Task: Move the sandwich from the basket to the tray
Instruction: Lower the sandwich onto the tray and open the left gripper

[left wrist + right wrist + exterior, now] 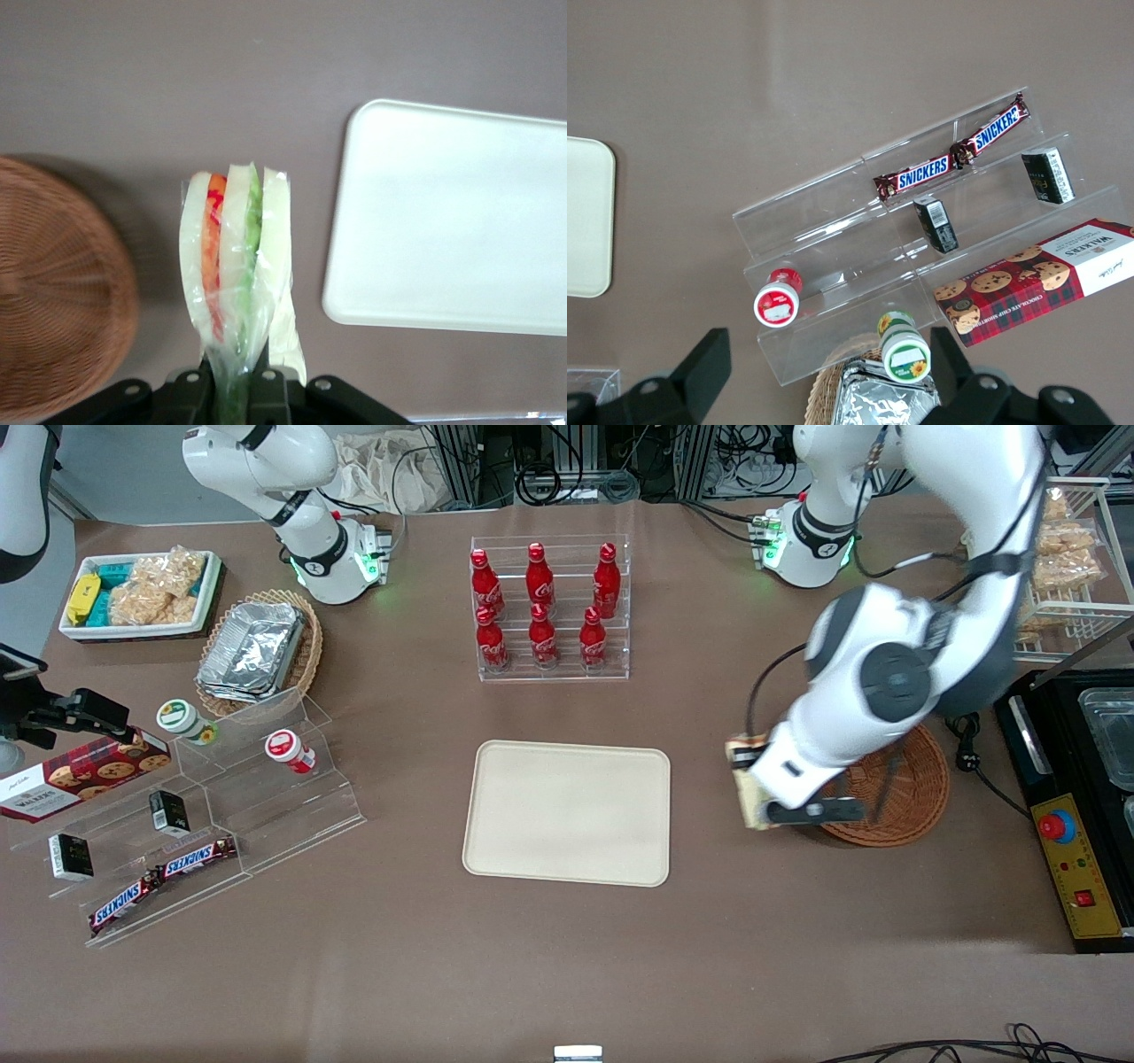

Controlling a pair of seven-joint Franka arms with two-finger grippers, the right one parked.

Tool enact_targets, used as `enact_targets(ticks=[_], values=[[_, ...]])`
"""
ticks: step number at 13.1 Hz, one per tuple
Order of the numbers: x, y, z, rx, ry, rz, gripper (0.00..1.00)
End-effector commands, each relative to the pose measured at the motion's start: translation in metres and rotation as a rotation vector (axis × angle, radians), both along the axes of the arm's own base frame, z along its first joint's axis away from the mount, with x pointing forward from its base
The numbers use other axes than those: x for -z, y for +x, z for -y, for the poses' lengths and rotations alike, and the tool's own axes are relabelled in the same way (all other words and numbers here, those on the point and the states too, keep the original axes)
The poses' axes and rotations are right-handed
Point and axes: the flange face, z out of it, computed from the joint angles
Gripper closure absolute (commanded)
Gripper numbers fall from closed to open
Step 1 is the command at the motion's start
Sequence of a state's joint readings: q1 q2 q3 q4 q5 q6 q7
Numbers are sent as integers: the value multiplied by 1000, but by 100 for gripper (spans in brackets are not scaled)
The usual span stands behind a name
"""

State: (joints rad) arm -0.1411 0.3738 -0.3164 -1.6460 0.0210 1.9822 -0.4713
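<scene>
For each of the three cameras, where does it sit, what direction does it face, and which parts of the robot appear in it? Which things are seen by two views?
Front view: high, facing the robots, looking down on the table; both arms show, the gripper holding the sandwich between basket and tray.
Left wrist view: on the working arm, looking down past its gripper, shut on the sandwich above the table.
Right wrist view: on the parked arm, looking down at the acrylic shelf with Snickers bars.
Shared: the tray shows in all three.

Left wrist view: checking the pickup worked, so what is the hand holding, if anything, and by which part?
The hand holds the wrapped sandwich, pinched at one narrow end.
</scene>
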Motion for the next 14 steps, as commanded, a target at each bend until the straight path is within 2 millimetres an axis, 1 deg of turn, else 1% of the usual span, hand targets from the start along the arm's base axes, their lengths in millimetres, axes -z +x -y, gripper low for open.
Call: enact_targets(ticks=[1,2,4,6,7,8,9,10,11,13,14], values=[[39,2,48,-16,10,52,87],[56,-1,67,-17,11,80,85],[93,-9,98,8,15,112,85],[127,-14,114,33,34,130,84],[137,-15,115,41,37,133,81],[146,-16,116,43,39,122,68],[150,-17,116,41,40,116,52],[152,-18,115,40,42,112,24],[150,-18,116,33,39,110,1],[145,-17,116,-2,43,107,1],[138,-16,115,-18,43,110,1]])
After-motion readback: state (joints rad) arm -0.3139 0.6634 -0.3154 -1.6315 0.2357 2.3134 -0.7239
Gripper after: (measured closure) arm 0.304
